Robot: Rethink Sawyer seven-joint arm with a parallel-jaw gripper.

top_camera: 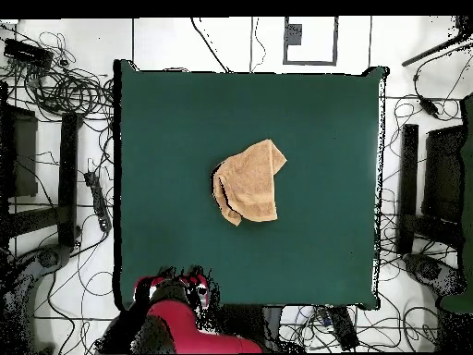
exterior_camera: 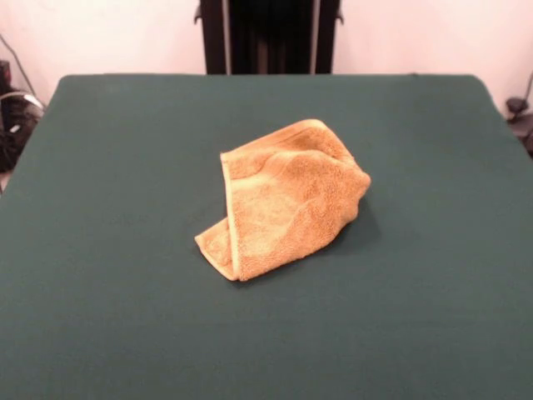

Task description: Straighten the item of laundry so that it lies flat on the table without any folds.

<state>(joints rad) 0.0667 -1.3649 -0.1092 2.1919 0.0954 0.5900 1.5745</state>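
Note:
The orange-tan towel lies folded over on itself in a rough triangular heap near the middle of the dark green table. A hemmed edge runs down its left side in the front view. In the overhead view the towel sits at about the table's centre. The red and black arm is drawn back at the table's bottom-left edge, and its gripper end is far from the towel. The front view does not show the gripper.
The black pedestal stands behind the table's far edge. Cables lie on the floor around the table. Dark stands are at the left and right sides.

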